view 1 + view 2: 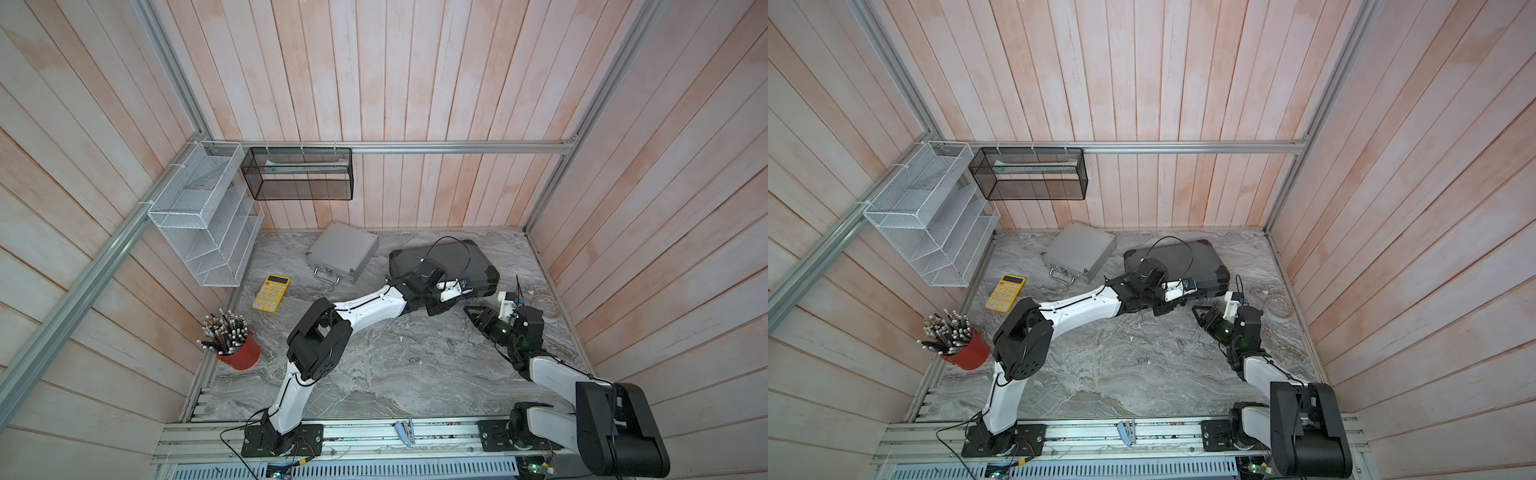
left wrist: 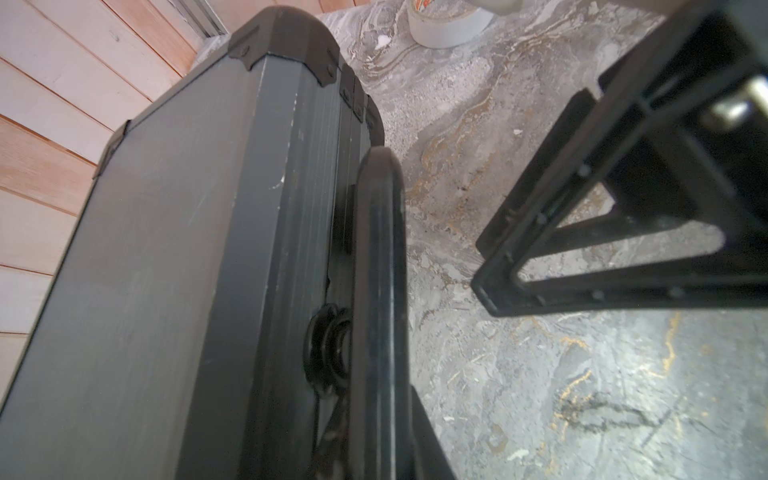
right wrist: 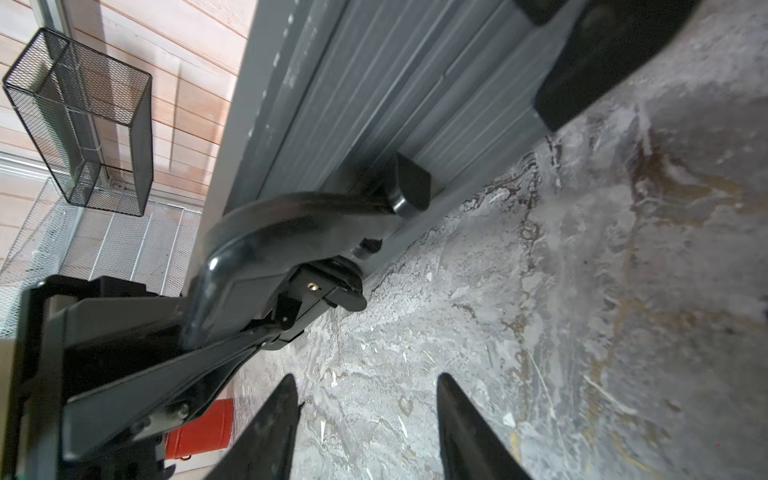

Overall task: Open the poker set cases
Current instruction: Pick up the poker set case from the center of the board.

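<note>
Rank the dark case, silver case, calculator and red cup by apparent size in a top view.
1. Dark case, though the left arm hides part of it.
2. Silver case.
3. Calculator and red cup look about alike, so they are unranked.

A: What is laid at the far side of the table [image 1: 395, 365]?
B: The smaller case [image 1: 343, 249] is laid left of the larger case [image 1: 482, 259], close but apart.
A: What is found nearer?
B: A calculator [image 1: 271, 292] is placed near-left of the smaller case; a cup of pencils [image 1: 241, 353] is set even nearer, by the left edge. A roll of tape [image 2: 446, 29] is seen right of the larger case.
</note>
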